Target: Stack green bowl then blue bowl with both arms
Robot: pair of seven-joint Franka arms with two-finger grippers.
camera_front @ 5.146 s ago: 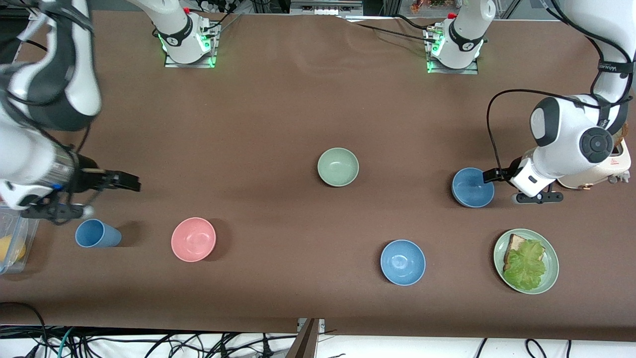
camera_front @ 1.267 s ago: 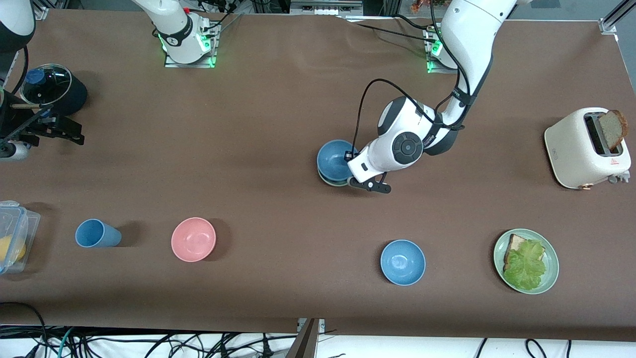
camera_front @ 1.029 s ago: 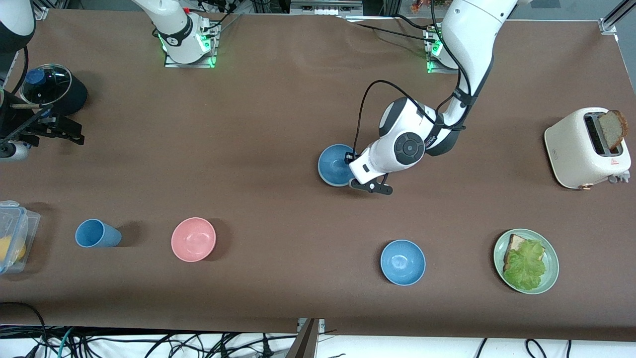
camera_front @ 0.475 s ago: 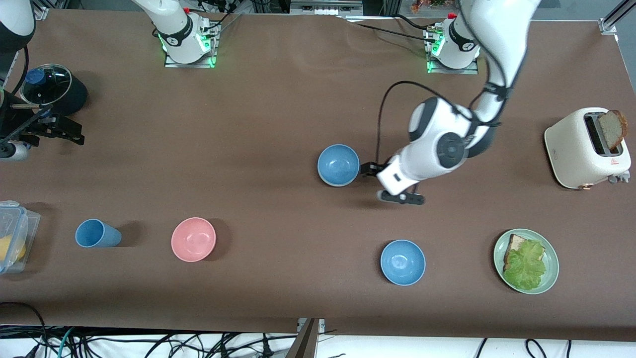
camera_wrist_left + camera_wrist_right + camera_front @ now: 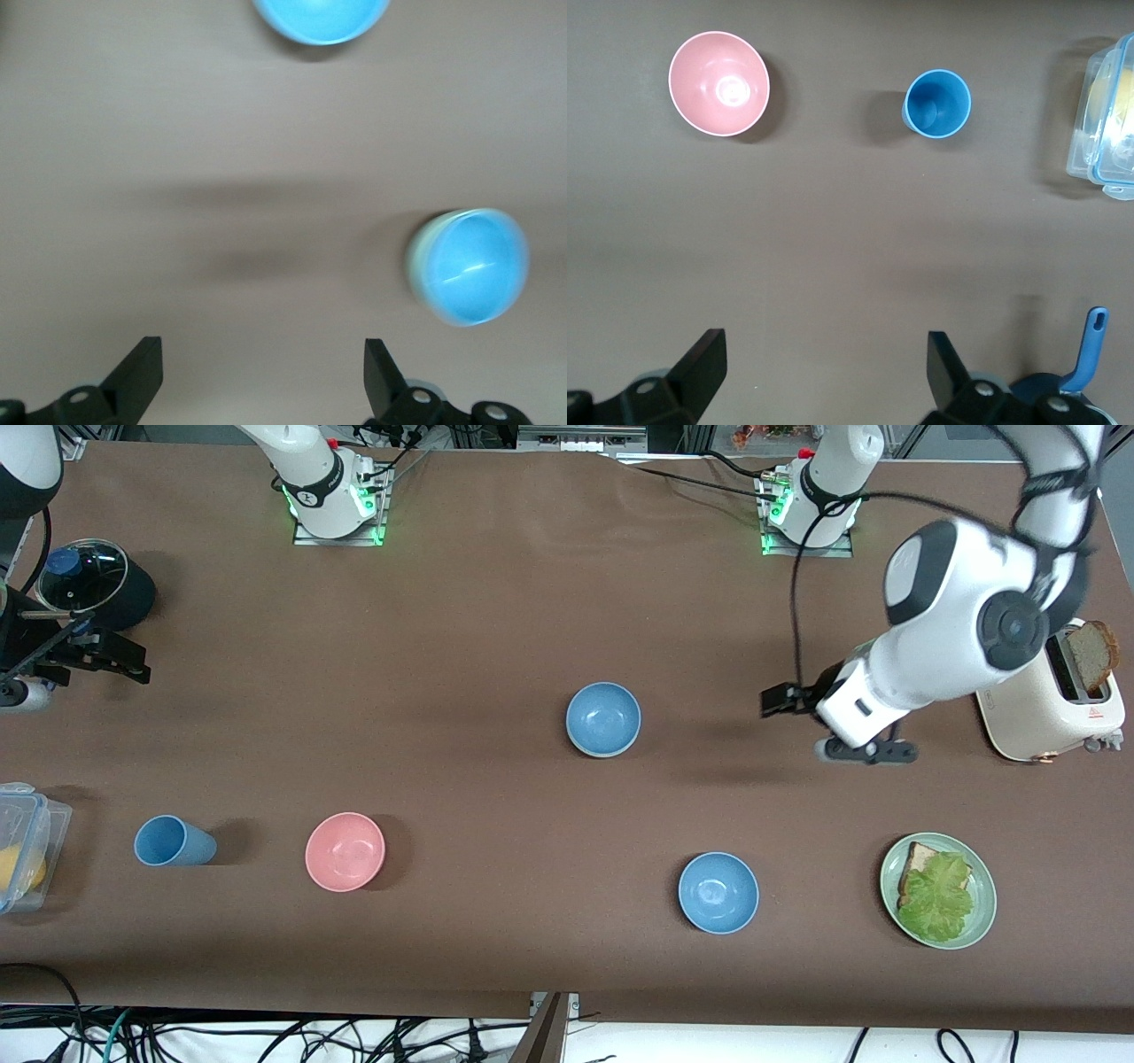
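Left gripper (image 5: pixel 776 699): up over bare brown surface (image 5: pixel 496 629), between the stacked bowls and the toaster (image 5: pixel 1045 704); its fingers (image 5: pixel 137 372) are spread wide with nothing between them.
Right gripper (image 5: pixel 133 664): waits at the right arm's end of the surface, beside a dark pot (image 5: pixel 93 593) with a glass lid; its fingers (image 5: pixel 700 363) are wide apart and hold nothing.
Blue bowl (image 5: pixel 603 718): sits nested inside the green bowl near the middle of the surface, well apart from the left gripper.
Green bowl (image 5: pixel 416 261): under the blue bowl, only a pale sliver of its rim showing around the blue one.
Second blue bowl (image 5: pixel 718 892): alone on the surface, nearer to the front camera than the stack and toward the left arm's end.
Green plate (image 5: pixel 982 917): carries bread and lettuce, beside the second blue bowl, nearer to the front camera than the toaster.
Toaster slot: a slice of bread (image 5: pixel 1091 654) stands up out of it.
Pink bowl (image 5: pixel 345 851): nearer to the front camera than the stack, toward the right arm's end.
Blue cup (image 5: pixel 173 841): just beside the pink bowl, upright.
Clear box (image 5: pixel 22 850): at the surface edge by the blue cup, something yellow inside.
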